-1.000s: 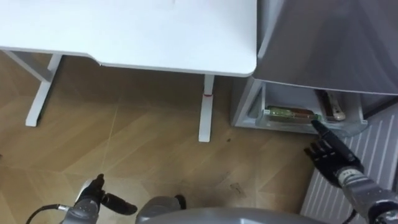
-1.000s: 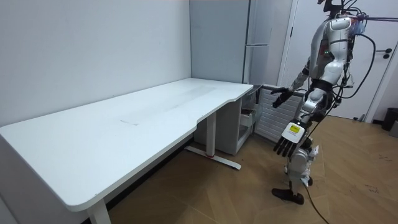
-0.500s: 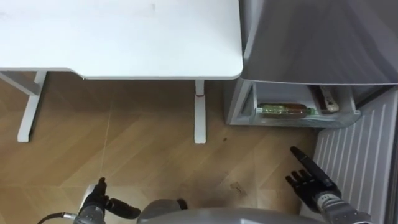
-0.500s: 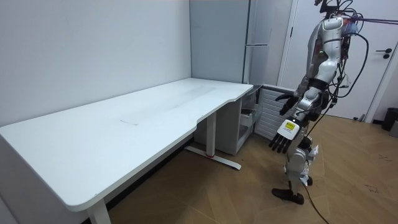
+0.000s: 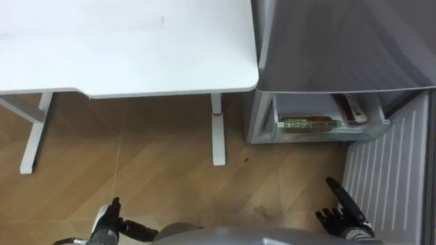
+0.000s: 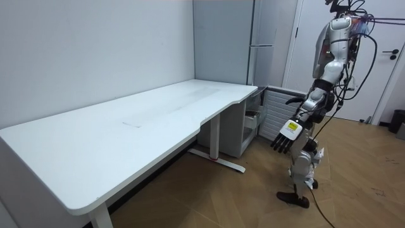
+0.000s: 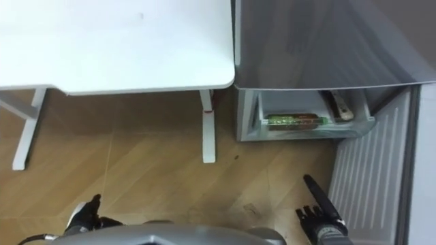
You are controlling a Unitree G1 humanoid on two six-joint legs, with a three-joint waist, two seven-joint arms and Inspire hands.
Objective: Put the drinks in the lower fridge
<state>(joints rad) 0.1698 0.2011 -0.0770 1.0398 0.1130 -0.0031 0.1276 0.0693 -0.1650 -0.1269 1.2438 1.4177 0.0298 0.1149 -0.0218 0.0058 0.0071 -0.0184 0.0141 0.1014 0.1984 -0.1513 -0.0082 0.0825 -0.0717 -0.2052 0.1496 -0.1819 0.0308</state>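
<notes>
The lower fridge compartment point(image 5: 272, 122) stands open at floor level under the grey fridge body point(image 5: 334, 41). A green bottle point(image 5: 310, 123) lies on its side inside it, also seen as the bottle point(image 7: 293, 121). A second slim item point(image 5: 351, 109) lies behind it at the right. My right hand point(image 5: 344, 212) hangs low in front of the compartment, fingers straight, holding nothing and well clear of the bottle. My left hand point(image 5: 109, 223) hangs at my side, relaxed and holding nothing. In the room view I stand upright at the table's end, facing the fridge point(image 6: 266, 114), left hand point(image 6: 285, 133) down.
A white table point(image 5: 122, 41) on white legs point(image 5: 218, 129) stands to my left, its corner close to the fridge. The open fridge door with its ribbed white lining point(image 5: 385, 170) stands at the right. Bare wooden floor point(image 5: 157, 170) lies between me and the fridge.
My right hand has pulled back from the compartment's front and dropped down towards my side. The eye view has shifted a little.
</notes>
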